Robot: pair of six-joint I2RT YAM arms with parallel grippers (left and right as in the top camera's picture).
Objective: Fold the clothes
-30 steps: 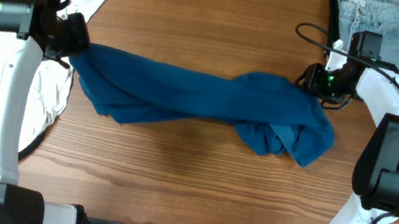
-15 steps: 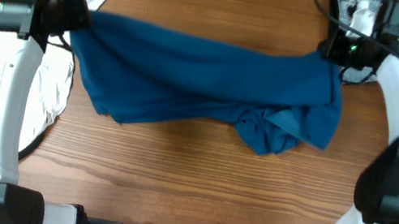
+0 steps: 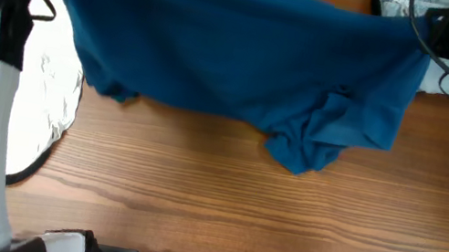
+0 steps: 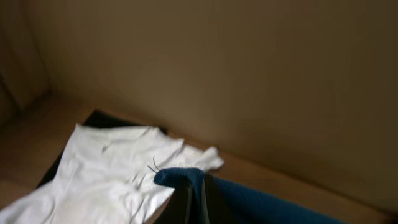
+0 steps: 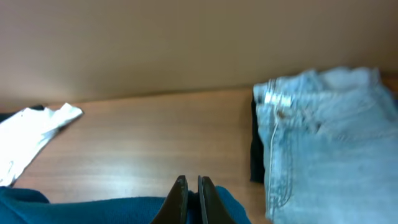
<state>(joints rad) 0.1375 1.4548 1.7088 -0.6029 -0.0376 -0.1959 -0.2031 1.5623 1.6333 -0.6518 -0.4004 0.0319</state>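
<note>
The left pincer (image 4: 198, 190) and right pincer (image 5: 193, 190) each pinch an edge of the shirt (image 3: 237, 54), spread above the counter (image 3: 212, 198). Best hold it level and taut so the bunched hem drops flat.

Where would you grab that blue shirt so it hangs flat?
By its top edge, one end per hand, coming from the outer sides. The blue shirt hangs spread between the left hand and right hand, each pinched shut on an end of that edge. The lower part is bunched, so gripping there would likely leave it crumpled.
</note>
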